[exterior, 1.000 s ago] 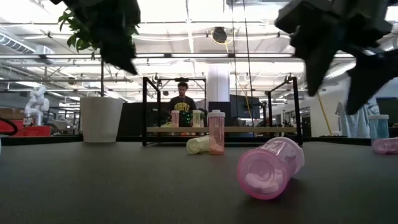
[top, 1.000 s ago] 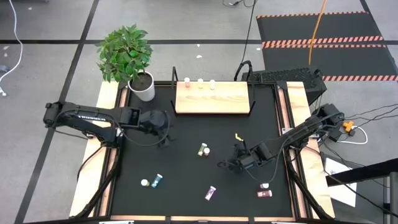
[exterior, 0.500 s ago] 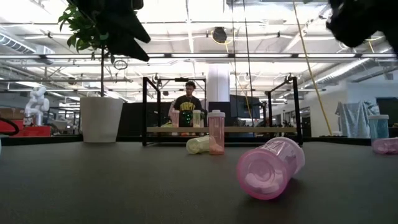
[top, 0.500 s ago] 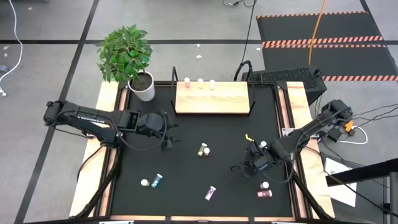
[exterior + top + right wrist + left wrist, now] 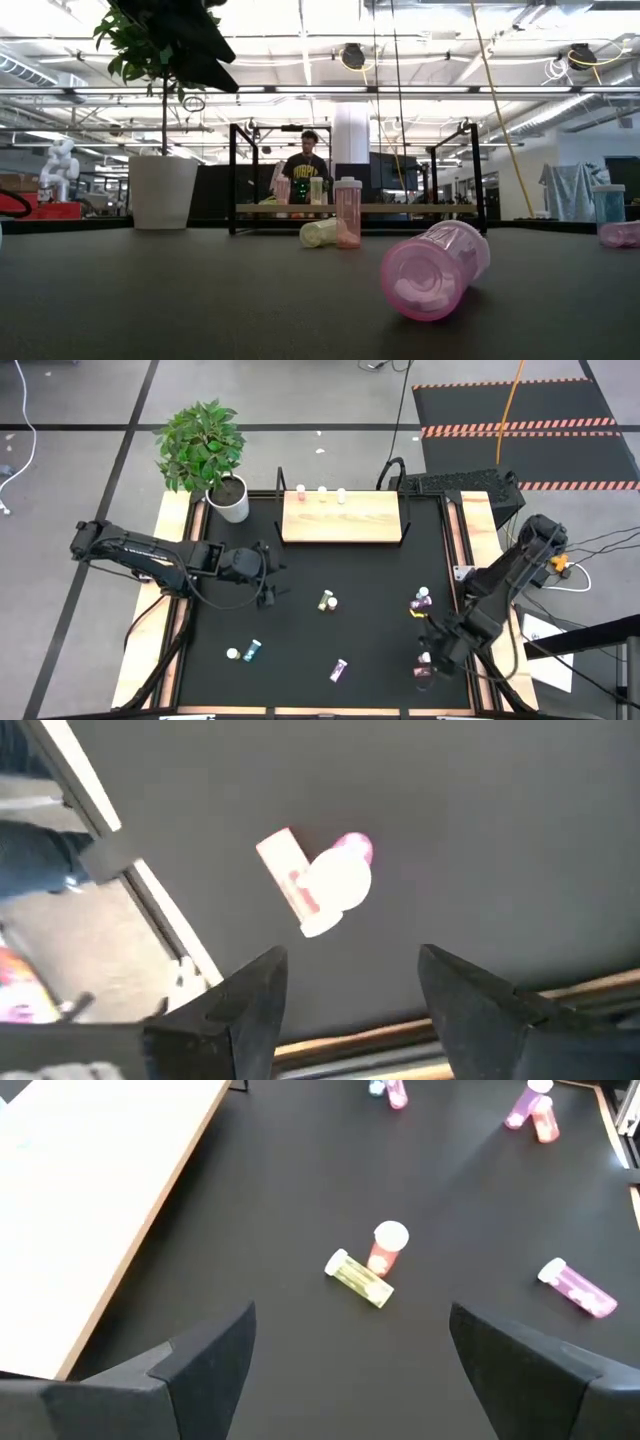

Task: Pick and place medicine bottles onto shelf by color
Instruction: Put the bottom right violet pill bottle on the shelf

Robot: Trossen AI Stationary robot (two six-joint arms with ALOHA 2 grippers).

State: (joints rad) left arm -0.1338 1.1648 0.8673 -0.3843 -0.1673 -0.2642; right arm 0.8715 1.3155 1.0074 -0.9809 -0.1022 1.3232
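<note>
The tan shelf (image 5: 340, 520) stands at the table's far edge with three small bottles (image 5: 322, 491) upright along its back. On the black mat a pink bottle (image 5: 388, 1248) stands beside a lying yellow one (image 5: 360, 1278) at the centre. A teal bottle (image 5: 253, 650) and a purple one (image 5: 340, 670) lie near the front. My right gripper (image 5: 350, 990) hovers open above a lying pink bottle (image 5: 290, 885) and an upright white-capped one (image 5: 338, 880) at the near right. My left gripper (image 5: 355, 1370) is open in the air, left of the centre pair.
A potted plant (image 5: 205, 450) in a white pot stands at the far left corner beside the shelf. Another bottle (image 5: 422, 598) stands near the right edge. Wooden rails (image 5: 480, 560) border the mat. A person (image 5: 300, 170) shows in the room beyond the table.
My right gripper has swung from the middle of the table toward its near right corner, rising a little and rolling at the wrist, and now points down over the pink pair. My left gripper has edged slightly toward the centre. No bottle has moved.
</note>
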